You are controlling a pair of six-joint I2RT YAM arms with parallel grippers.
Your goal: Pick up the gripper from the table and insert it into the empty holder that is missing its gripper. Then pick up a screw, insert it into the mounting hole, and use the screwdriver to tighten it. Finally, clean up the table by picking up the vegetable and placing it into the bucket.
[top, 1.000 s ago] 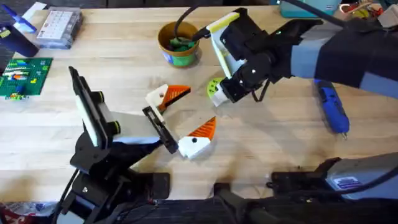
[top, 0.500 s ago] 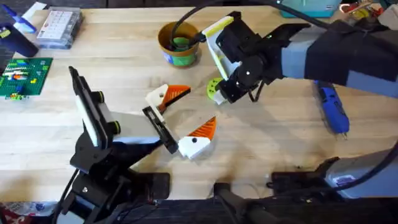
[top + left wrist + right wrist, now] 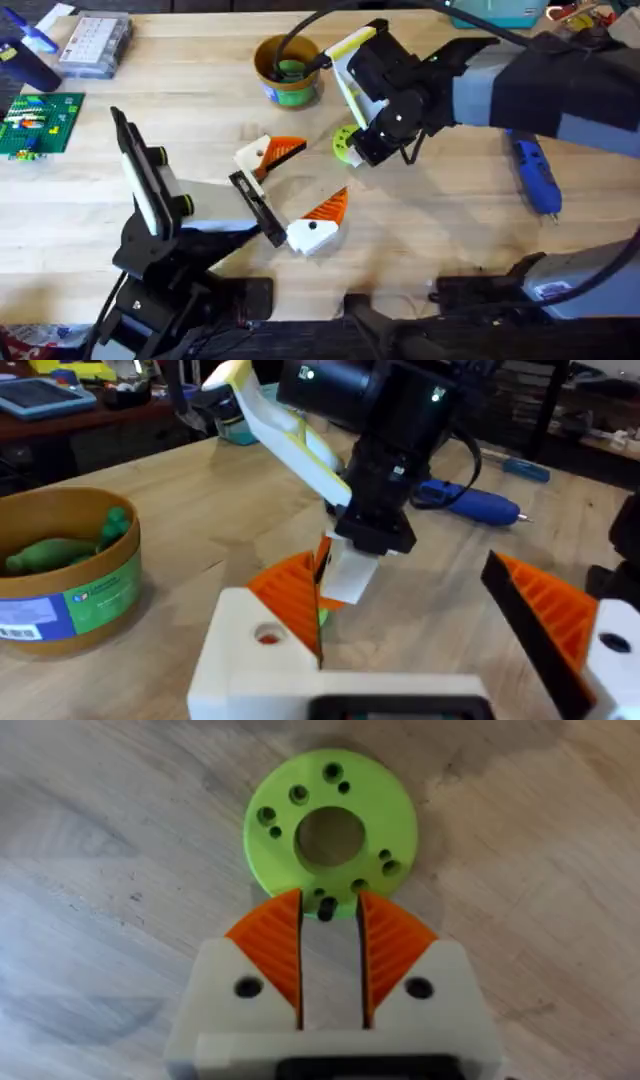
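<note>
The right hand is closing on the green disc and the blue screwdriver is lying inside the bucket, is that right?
Not quite. The overhead view shows the screwdriver lying on the table, away from the bucket. The right hand is indeed at the green disc.

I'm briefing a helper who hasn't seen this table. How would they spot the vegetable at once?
Find the bucket at the far middle of the table. The vegetable lies inside it. It is green and rounded, unlike the orange-and-white wedge pieces out on the table.
</note>
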